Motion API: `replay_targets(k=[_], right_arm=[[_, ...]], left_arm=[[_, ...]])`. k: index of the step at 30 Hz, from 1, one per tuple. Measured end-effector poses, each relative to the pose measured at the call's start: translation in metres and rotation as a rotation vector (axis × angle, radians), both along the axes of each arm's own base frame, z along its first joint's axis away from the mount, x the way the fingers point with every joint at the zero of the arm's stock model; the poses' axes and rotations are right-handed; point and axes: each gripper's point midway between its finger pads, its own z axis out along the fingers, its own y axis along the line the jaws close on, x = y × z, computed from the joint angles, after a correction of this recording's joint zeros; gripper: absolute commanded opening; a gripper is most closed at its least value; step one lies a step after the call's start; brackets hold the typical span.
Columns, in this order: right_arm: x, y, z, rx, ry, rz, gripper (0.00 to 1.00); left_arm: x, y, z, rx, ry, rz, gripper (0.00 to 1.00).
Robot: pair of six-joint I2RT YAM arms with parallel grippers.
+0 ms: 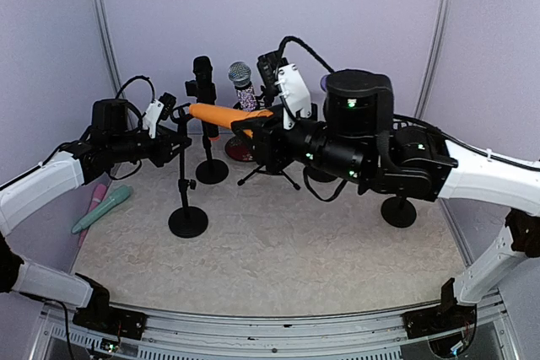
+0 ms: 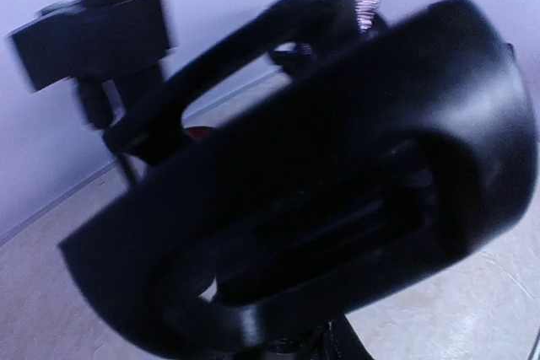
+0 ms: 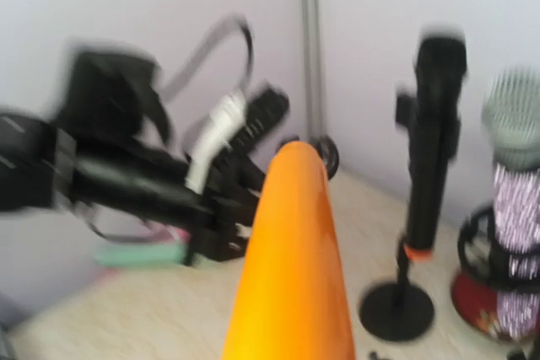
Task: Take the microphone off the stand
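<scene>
- Teal microphone (image 1: 101,209) lies flat on the bench (image 1: 278,250) at the far left; a thin pink item (image 1: 95,195) lies just beside it, and what it is I cannot tell.
- Left arm (image 1: 51,179) reaches in from the left; in the top view the left jaws are clenched on the upper part of the stand (image 1: 185,183), close to its top; the round foot of this stand rests on the bench.
- Black clip (image 2: 337,166) fills most of the left wrist view, very near and blurred.
- Orange microphone (image 1: 221,115) is in the air, nearly level, between the two arms; its left tip is just beside the top of the stand, and I cannot tell if it touches the clip; its right end is inside the right jaws.
- Black microphone (image 1: 202,82) stands upright in its own holder, farther back than the orange one; just to its right a glitter microphone (image 1: 241,82) with a silver mesh head stands upright over a red base (image 1: 239,151).
- Right jaws are grasping the orange microphone by its right end; the right arm (image 1: 359,137) comes across from the right side, with small green lights on it.
- Small black tripod (image 1: 272,176) stands on the bench under the right wrist; farther right, a round black foot (image 1: 398,212) sits on the bench near the right arm.
</scene>
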Motion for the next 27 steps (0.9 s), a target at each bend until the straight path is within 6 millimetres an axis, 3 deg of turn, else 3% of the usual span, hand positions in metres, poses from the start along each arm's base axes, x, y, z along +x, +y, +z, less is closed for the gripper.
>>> replay_targets(k=[3, 6, 8, 12, 16, 20, 24, 27], right_arm=[[-0.016, -0.022, 0.039, 0.087, -0.027, 0.019, 0.0], [-0.022, -0.045, 0.07, 0.168, -0.054, 0.009, 0.0], [-0.021, -0.052, 0.077, 0.186, -0.064, -0.01, 0.0], [-0.014, -0.052, 0.066, 0.152, -0.075, -0.054, 0.0], [-0.007, -0.046, 0.047, 0.09, -0.088, -0.09, 0.0], [-0.002, -0.046, 0.04, 0.062, -0.101, -0.119, 0.0], [0.0, -0.049, 0.042, 0.064, -0.108, -0.142, 0.0], [0.002, -0.05, 0.042, 0.063, -0.109, -0.154, 0.0]], left_arm=[[0.016, 0.026, 0.0, -0.001, 0.008, 0.122, 0.0], [0.017, 0.028, -0.001, 0.004, 0.013, 0.14, 0.01], [0.015, 0.026, -0.002, 0.0, 0.021, 0.129, 0.02], [0.006, 0.016, 0.001, -0.022, 0.061, 0.08, 0.02], [-0.007, -0.014, 0.01, -0.068, 0.128, -0.024, 0.04], [-0.016, -0.036, 0.017, -0.13, 0.18, -0.116, 0.08], [-0.018, -0.05, 0.02, -0.156, 0.203, -0.179, 0.23], [-0.023, -0.057, 0.016, -0.136, 0.2, -0.212, 0.43]])
